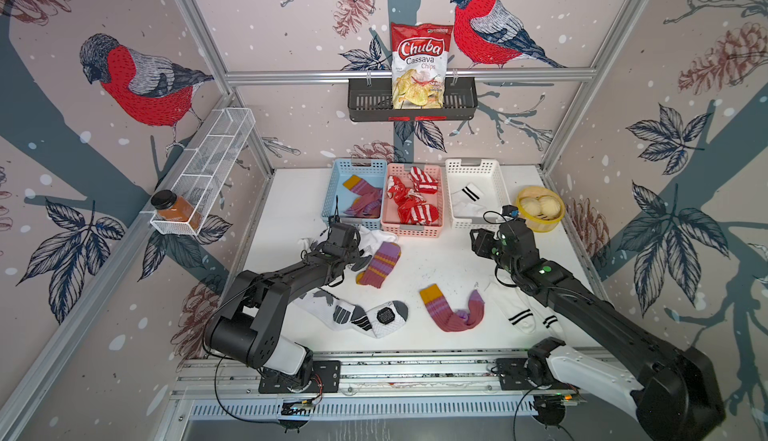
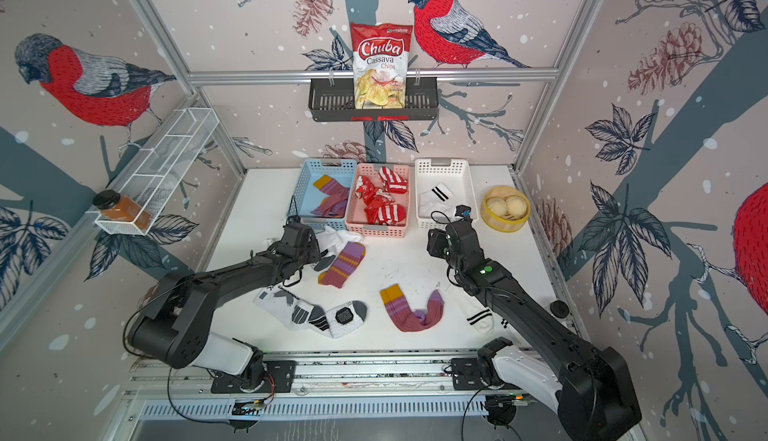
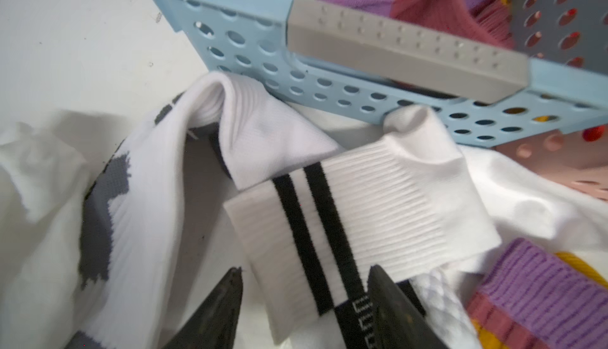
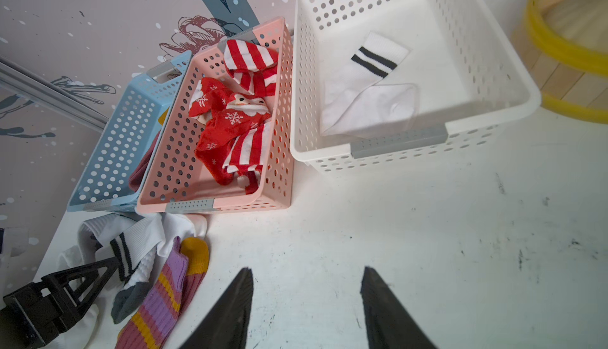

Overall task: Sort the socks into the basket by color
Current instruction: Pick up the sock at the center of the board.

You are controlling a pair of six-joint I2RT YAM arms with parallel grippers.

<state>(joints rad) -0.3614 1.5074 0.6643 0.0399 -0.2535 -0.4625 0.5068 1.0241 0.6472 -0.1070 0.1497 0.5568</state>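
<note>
Left tool (image 3: 305, 268) down beside the blue basket (image 3: 250, 51), jaws parted astride the cuff of a black-striped white sock (image 3: 378, 206), no clear pinch. Right tool (image 4: 306, 268) hanging over the bench (image 4: 427, 232) before the white basket (image 4: 526, 100), jaws apart, nothing between. Maroon-purple socks (image 1: 363, 200) in blue, red-and-white socks (image 1: 415, 206) in the pink basket (image 1: 415, 232), one striped sock (image 1: 469, 194) in white; other purple socks (image 1: 453, 314) and white socks (image 1: 361, 314) loose on the bench.
</note>
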